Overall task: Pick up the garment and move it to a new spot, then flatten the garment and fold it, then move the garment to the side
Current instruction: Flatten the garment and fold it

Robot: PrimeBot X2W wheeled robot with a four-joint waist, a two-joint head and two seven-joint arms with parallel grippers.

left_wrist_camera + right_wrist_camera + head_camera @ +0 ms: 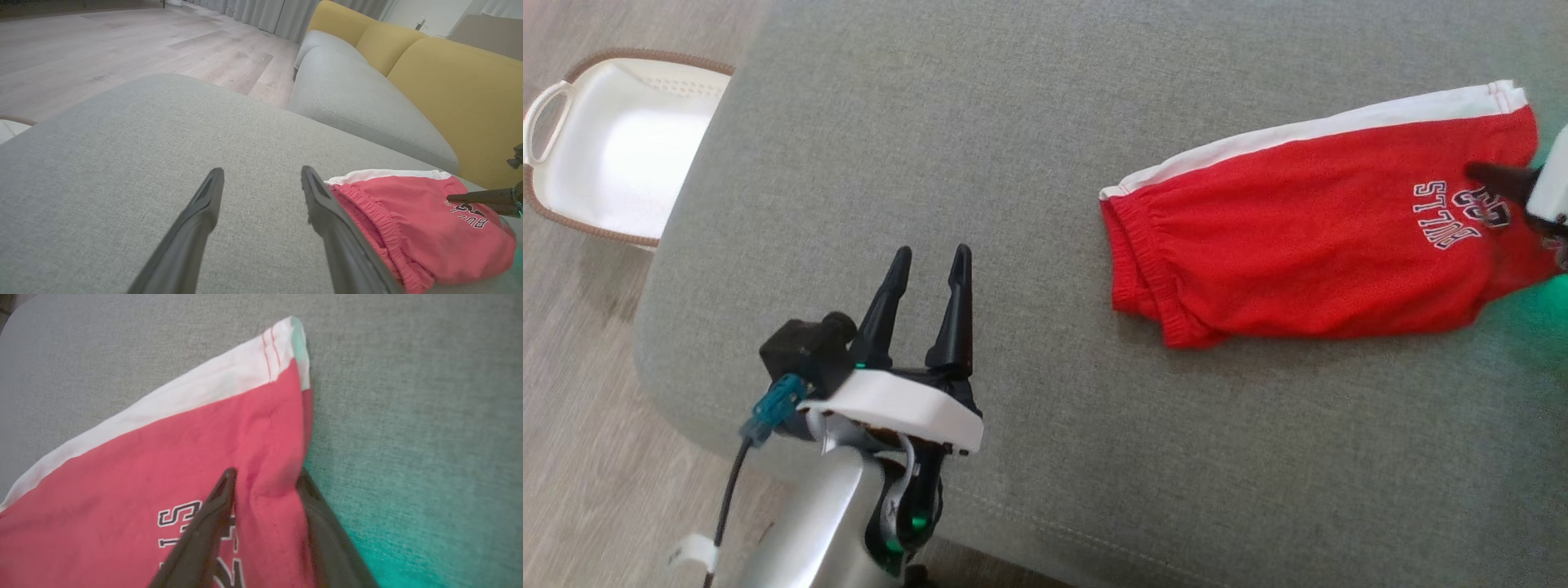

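Looking at this, the garment point(1307, 245) seems folded in half, lying flat toward the right edge of the grey cushion point(1013, 122), so I'd guess more folding is left before the move to the side. Right end effector point(266, 473) reaches in low, fingers straddling a pucker at the hem edge; can't tell if it's pinching. Left end effector point(931, 250) hovers spread wide, holding nothing, near the cushion's near left corner.

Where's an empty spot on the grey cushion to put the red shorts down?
The cushion is bare between the left claw and the shorts, and leftward toward the basket. Crowded at the far right, where the right claw straddles the shorts' edge.
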